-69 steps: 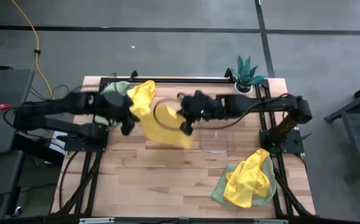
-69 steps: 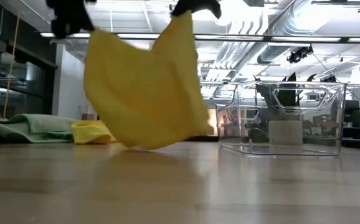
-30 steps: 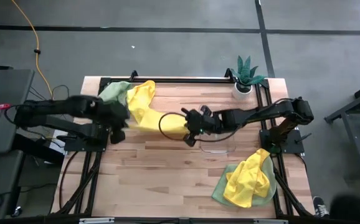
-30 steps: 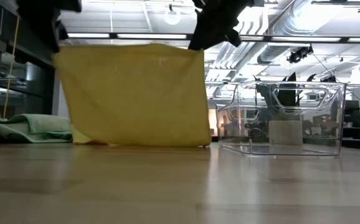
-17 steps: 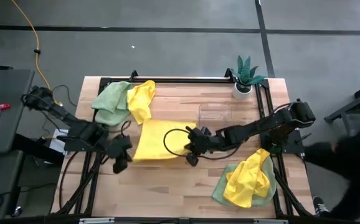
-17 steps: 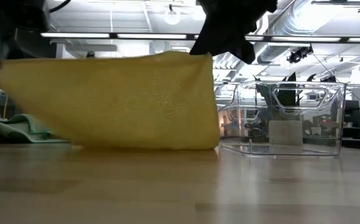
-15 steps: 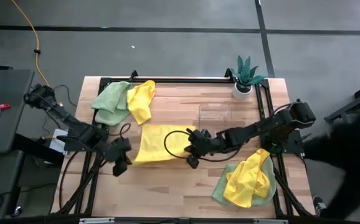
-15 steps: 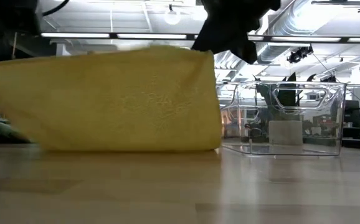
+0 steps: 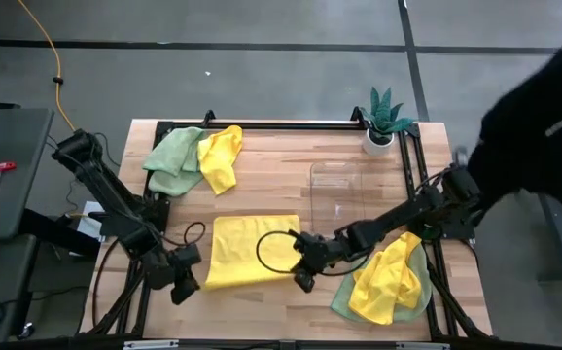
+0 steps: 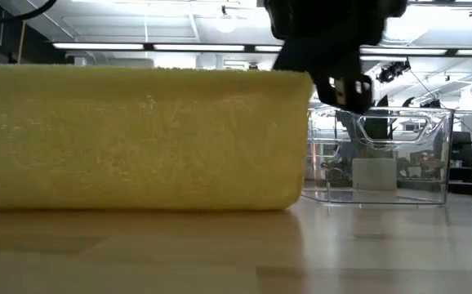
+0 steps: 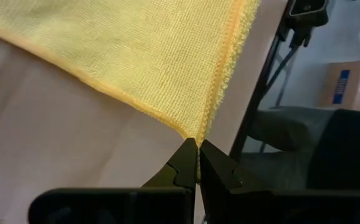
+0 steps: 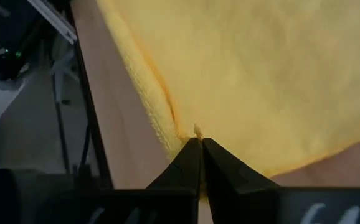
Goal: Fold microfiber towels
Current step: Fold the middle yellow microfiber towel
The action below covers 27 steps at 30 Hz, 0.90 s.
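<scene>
A bright yellow towel [image 9: 252, 251] is spread over the middle of the table, toward its near edge. In the low view, the towel [image 10: 138, 139] rises from the wood to a straight upper edge. My left gripper [image 9: 186, 279] is shut on its near left corner. My right gripper [image 9: 302, 277] is shut on its near right corner and shows dark above the towel [image 10: 326, 41]. Other towels lie in two heaps. My left gripper pinches the towel's near left corner [image 11: 195, 138] between its two fingertips, slanting down from the near left. That corner is held off the wood and the far part lies on the table. My right gripper pinches the near right corner [image 12: 194, 132] between its fingertips, slanting down from the near right. The near edge runs straight and taut between the two holds [image 10: 154, 70].
A green and yellow heap [image 9: 192, 156] lies at the far left. A yellow-on-green heap [image 9: 388, 282] lies at the near right, close to my right arm. A clear bin [image 9: 337, 194] and a potted plant [image 9: 385, 117] stand on the right, with a person's dark clothing [image 9: 544, 97] beyond them.
Both grippers have moved toward the table's near edge and downward, staying shut on the towel's corners. The towel, which hung upright between them near the far heap, is now drawn out over the table, its far part laid on the wood and its near edge still raised.
</scene>
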Available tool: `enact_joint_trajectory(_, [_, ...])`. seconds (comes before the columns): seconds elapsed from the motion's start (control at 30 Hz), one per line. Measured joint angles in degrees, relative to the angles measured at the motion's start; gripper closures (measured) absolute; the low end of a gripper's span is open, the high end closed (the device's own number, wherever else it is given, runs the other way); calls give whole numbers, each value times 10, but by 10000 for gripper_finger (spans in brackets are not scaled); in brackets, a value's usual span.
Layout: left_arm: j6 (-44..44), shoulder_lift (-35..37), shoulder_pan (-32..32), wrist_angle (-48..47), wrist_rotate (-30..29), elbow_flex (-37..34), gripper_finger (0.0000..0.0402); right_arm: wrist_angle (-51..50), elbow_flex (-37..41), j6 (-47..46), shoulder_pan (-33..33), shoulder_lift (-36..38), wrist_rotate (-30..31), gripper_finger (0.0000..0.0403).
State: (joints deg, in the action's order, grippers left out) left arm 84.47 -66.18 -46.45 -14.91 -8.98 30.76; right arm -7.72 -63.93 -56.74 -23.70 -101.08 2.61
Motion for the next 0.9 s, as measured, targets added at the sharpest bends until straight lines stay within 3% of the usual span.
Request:
enact_joint_trajectory(0.2, [-29, -14, 41, 21, 76, 0, 401, 2, 0, -57, 3, -3, -44, 403])
enact_joint_trajectory(0.37, [-75, 0, 96, -15, 107, -1, 401, -3, 0, -86, 31, -3, -28, 403])
enact_joint_trajectory(0.6, [-117, 6, 170, -93, 94, -1, 401, -6, 0, -116, 73, -3, 17, 403])
enact_joint_trajectory(0.73, [-122, 6, 188, -101, 64, -1, 401, -19, 0, -126, 76, -2, 25, 403])
enact_joint_trajectory(0.9, [-109, 6, 199, -115, 25, -1, 401, -90, 0, -182, 75, -2, 87, 403])
